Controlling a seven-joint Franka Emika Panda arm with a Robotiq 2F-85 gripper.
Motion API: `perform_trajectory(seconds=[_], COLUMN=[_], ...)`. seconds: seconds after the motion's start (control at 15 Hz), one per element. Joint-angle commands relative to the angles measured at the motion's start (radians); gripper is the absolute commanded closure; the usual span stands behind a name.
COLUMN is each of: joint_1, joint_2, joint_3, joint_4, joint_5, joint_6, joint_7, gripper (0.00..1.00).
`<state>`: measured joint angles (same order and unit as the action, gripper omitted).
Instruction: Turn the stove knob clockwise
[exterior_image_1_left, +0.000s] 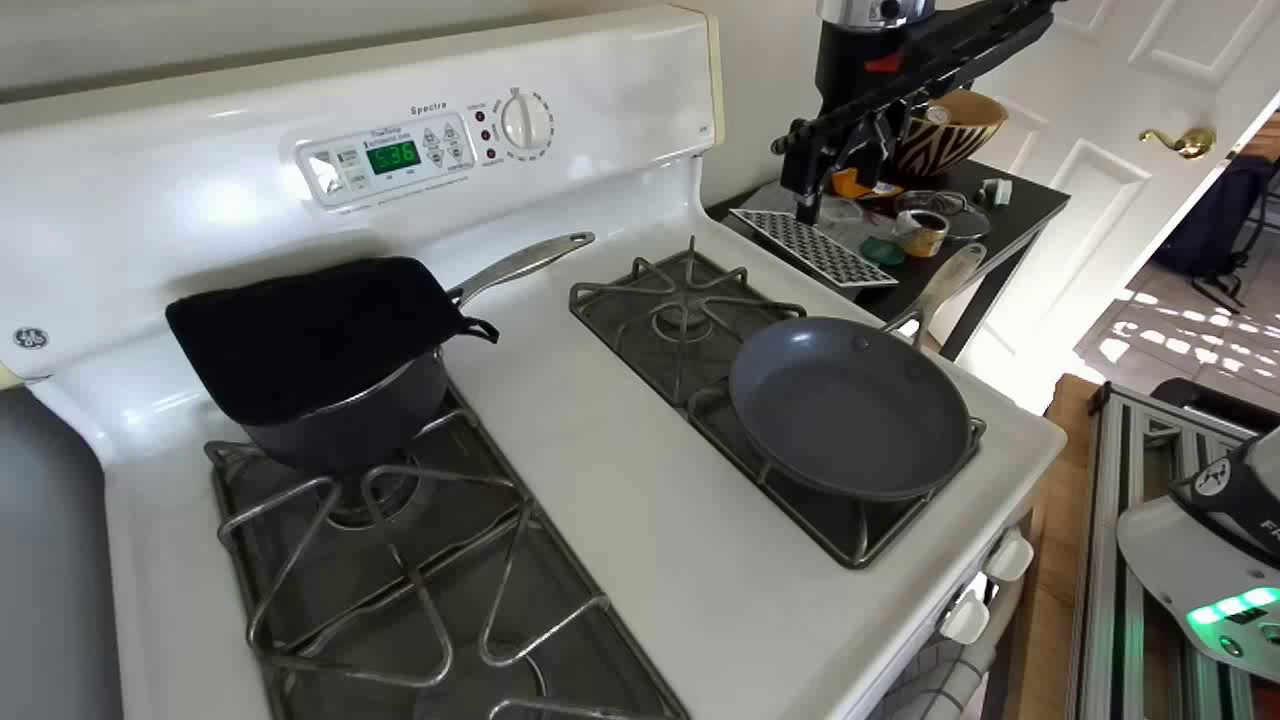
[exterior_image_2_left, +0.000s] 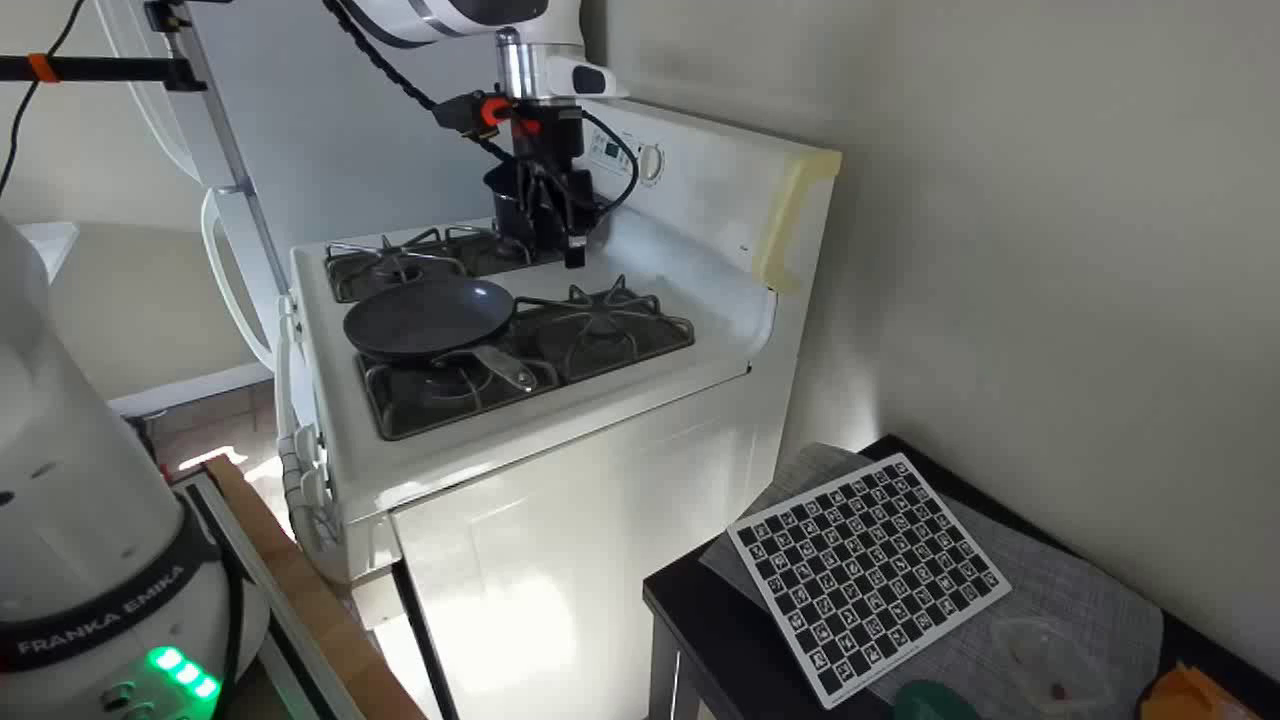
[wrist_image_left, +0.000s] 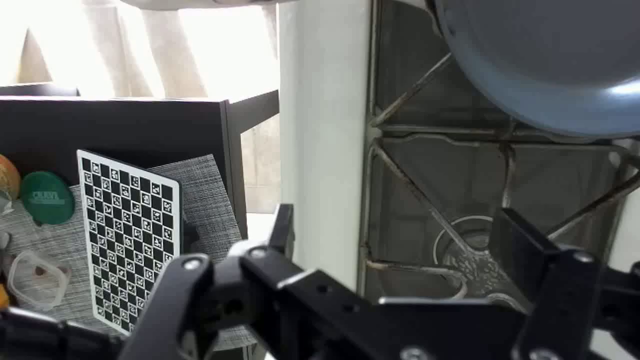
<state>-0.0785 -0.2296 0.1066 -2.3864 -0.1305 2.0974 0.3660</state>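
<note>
The stove knob (exterior_image_1_left: 525, 121) is a small round white dial on the stove's white back panel, ringed by dark printed marks. In an exterior view it sits right of the green-lit display (exterior_image_1_left: 394, 156). The knob also shows in an exterior view (exterior_image_2_left: 651, 162), just beside a black cable loop of the gripper. It is out of view in the wrist view. My gripper (wrist_image_left: 395, 225) is open and empty, with its fingers wide apart and pointing down above the back burner grate. The gripper also shows in both exterior views (exterior_image_1_left: 806, 205) (exterior_image_2_left: 575, 250), apart from the knob.
A grey frying pan (exterior_image_1_left: 855, 405) sits on the front grate (exterior_image_1_left: 860, 555). A dark pot (exterior_image_1_left: 355, 415) with a black cloth (exterior_image_1_left: 310, 330) over it stands at the back of the stove. A side table (exterior_image_2_left: 690, 600) beside the stove holds a checkered board (exterior_image_2_left: 870, 575) and small items.
</note>
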Motion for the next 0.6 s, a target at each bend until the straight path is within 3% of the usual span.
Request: perform_trajectory(seconds=[0.0, 0.13, 0.53], joint_1=[0.019, 0.019, 0.034], joint_2=[0.001, 0.001, 0.032], joint_3=[-0.018, -0.018, 0.029], joint_4=[0.001, 0.001, 0.024], joint_5=[-0.004, -0.004, -0.144], joint_6=[-0.002, -0.002, 0.258], joint_7=[0.003, 0.003, 0.072], gripper=[0.00, 0.00, 0.00])
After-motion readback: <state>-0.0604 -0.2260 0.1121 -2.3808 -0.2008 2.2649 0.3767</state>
